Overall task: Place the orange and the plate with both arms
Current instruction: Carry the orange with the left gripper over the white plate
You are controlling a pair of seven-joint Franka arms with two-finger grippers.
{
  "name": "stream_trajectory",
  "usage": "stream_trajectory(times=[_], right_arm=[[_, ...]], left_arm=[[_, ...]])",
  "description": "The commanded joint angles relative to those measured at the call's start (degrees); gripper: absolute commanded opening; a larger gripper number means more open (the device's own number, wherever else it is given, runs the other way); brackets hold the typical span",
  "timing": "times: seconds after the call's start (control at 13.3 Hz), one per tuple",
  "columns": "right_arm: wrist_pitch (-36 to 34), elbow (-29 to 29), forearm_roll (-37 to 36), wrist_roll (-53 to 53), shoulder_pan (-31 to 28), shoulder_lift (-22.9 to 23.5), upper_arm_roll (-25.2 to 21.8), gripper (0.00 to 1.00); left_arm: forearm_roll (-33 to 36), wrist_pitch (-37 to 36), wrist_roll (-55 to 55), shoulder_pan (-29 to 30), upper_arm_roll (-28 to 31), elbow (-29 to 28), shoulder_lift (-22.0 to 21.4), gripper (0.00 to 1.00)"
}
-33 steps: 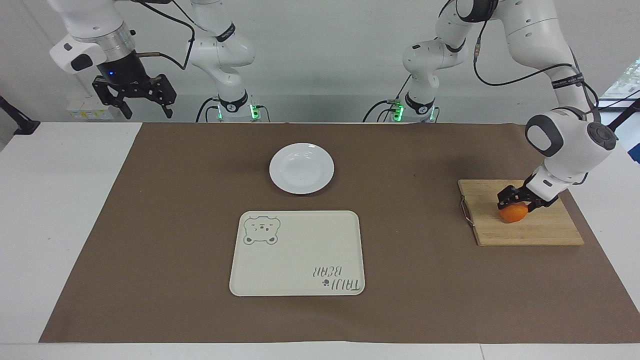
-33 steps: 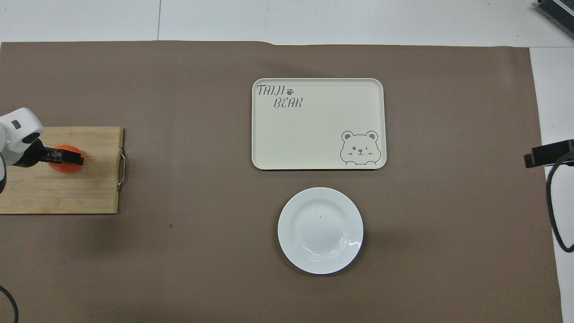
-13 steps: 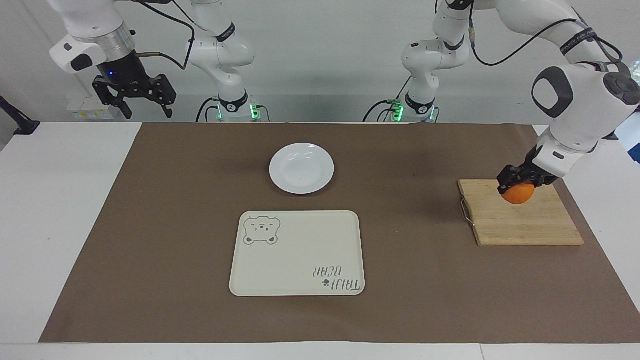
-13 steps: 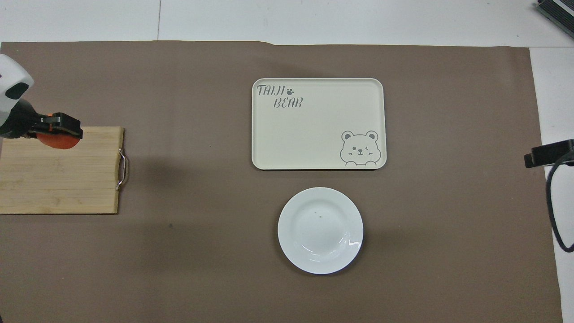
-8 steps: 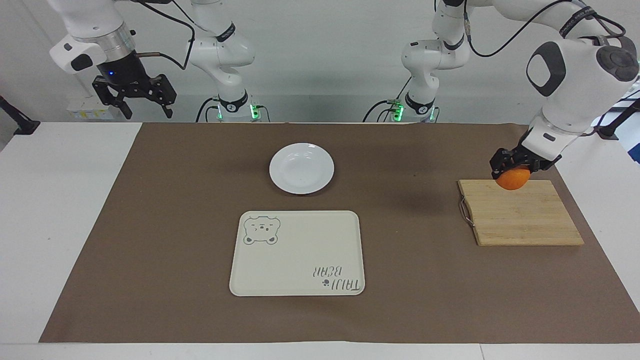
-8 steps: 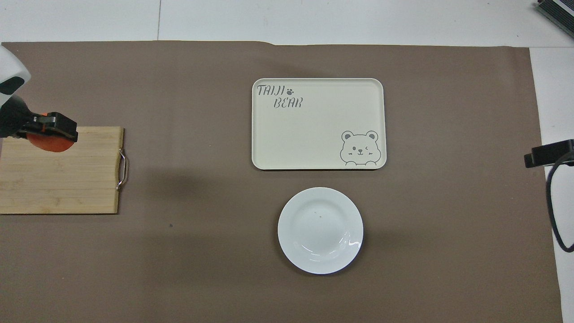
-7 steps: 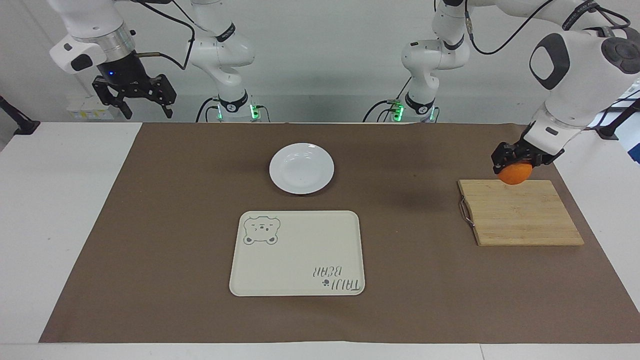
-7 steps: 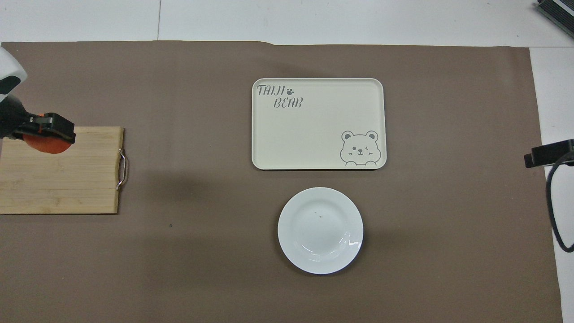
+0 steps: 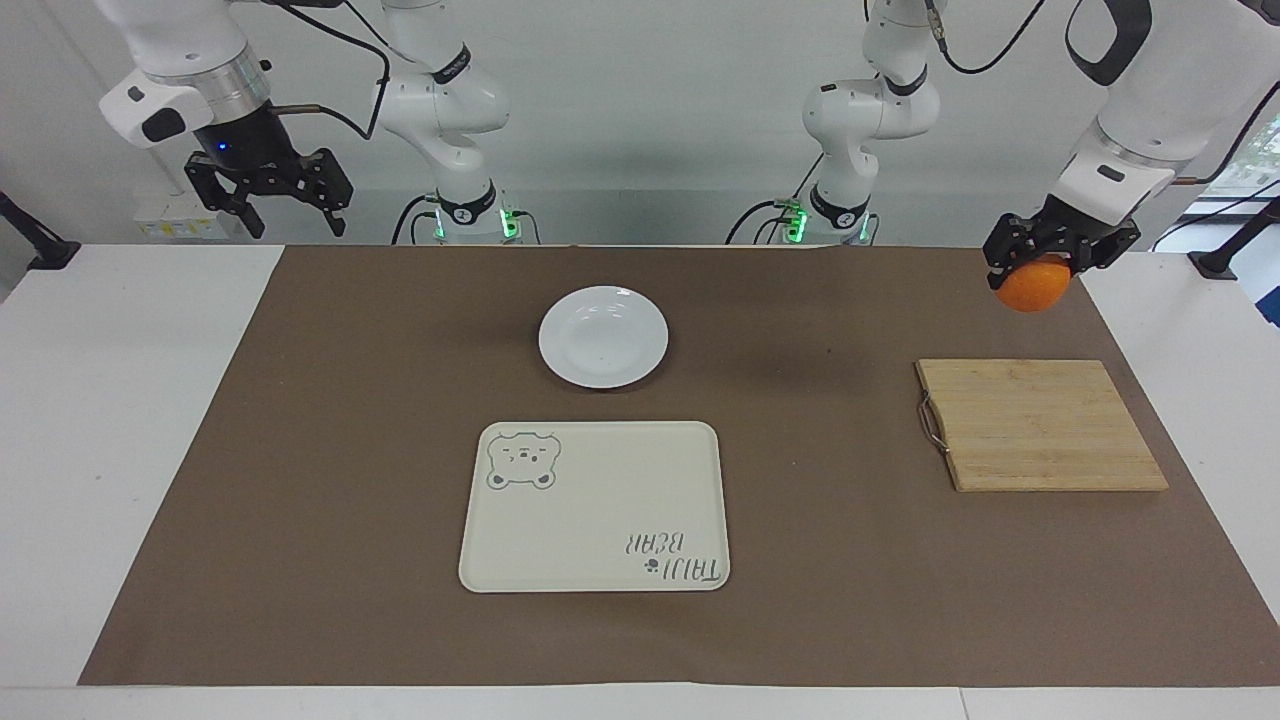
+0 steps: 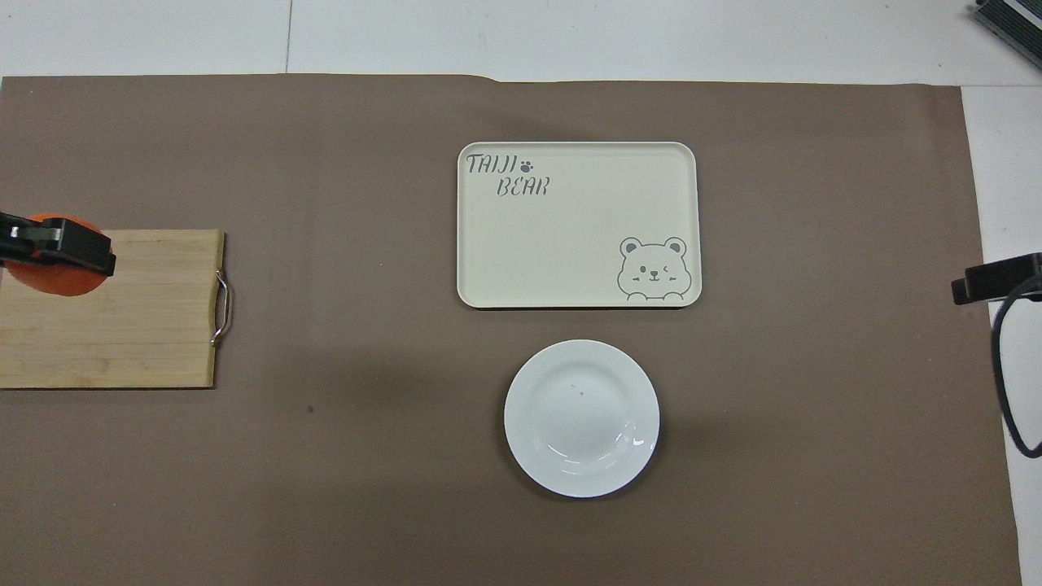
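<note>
In the facing view the left pincer (image 9: 1040, 262) hangs in the upper right of the frame, clamped on the orange (image 9: 1030, 285), which it has by the upper half so that most of the fruit bulges out below the fingertips. It is well clear of the table, above the wooden cutting board (image 9: 1040, 425) that lies at the right of that frame; the overhead view shows the same fruit (image 10: 50, 273) at the left edge of the frame, over the board's corner. The right pincer (image 9: 268, 190) waits in the upper left of the facing view with its jaws wide and nothing in them.

The white plate (image 9: 603, 336) sits bare at the upper middle of the frame, just above the cream bear tray (image 9: 595, 505), the two close but apart.

The orange looks firm, round and fairly light, with a skin that probably yields a little; being a ball, it could roll out of a shallow hold, so a grip across its widest part seems safest. The plate is likely stiff, glossy, slippery and breakable; its thin raised rim seems the only place to pinch.
</note>
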Motion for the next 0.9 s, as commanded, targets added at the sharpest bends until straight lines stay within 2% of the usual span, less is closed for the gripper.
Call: stream_trajectory(times=[0.0,0.6,0.82], right_arm=[[-0.37,-0.30,-0.62,1.23,-0.22,-0.18,0.27,1.00],[-0.37,-0.30,-0.62,1.23,-0.22,-0.18,0.27,1.00],[-0.37,-0.30,-0.62,1.23,-0.22,-0.18,0.27,1.00]], left_arm=[[0.39,0.95,-5.86,-5.11,0.44,-2.15,-0.64,0.00],[-1.19,4.81,-25.64,-20.24,0.35,-5.84,-0.73,0.00],[-3.74,10.77,-30.21,-24.45,0.27,-10.75,-0.64,0.00]])
